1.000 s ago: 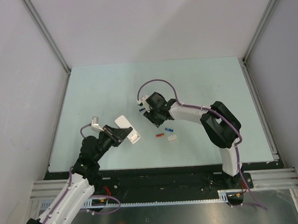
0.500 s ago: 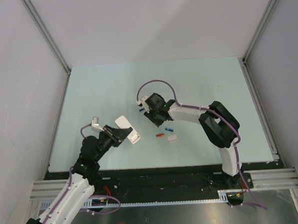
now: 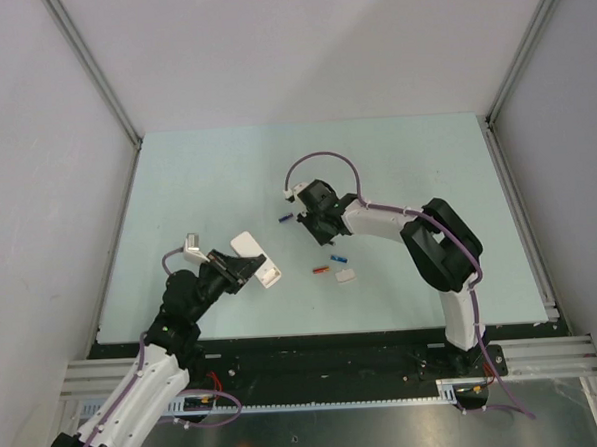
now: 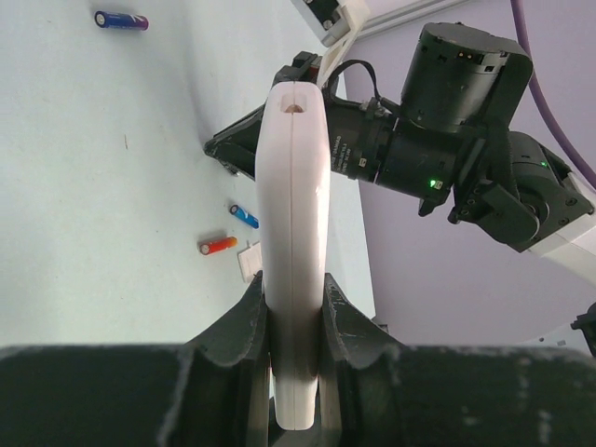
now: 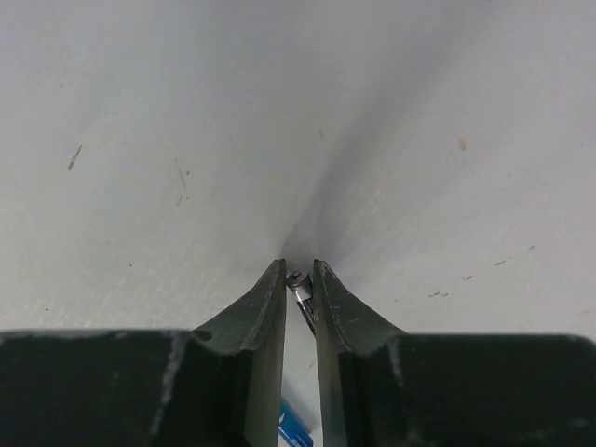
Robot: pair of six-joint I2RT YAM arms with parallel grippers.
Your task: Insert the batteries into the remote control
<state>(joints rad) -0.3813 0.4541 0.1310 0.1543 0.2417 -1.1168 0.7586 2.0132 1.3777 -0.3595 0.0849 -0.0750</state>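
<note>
left gripper (image 4: 294,303) clenched on the remote control (image 4: 293,186): smooth white plastic, edge-on, with a rounded end. beyond the remote, right gripper (image 5: 298,272) reaches for a slim battery (image 5: 299,282) with a metal tip. glossy orange-red battery (image 4: 218,246) and blue battery (image 4: 244,216) lie just left of the remote.

The desk (image 3: 196,179) was pale mint green, with faint brown flecks in the right wrist view. The remote (image 4: 293,214) showed plain white. The purple battery (image 4: 121,20) had a blue end. The blue battery (image 4: 245,216) was bright, and the third battery (image 4: 218,246) was orange-red. The cover (image 4: 250,264) was white. The dark battery (image 5: 298,283) had a silver tip. The right hand (image 5: 298,275) was black. The arms (image 3: 440,246) were white and black, with purple cables (image 3: 320,162).
</note>
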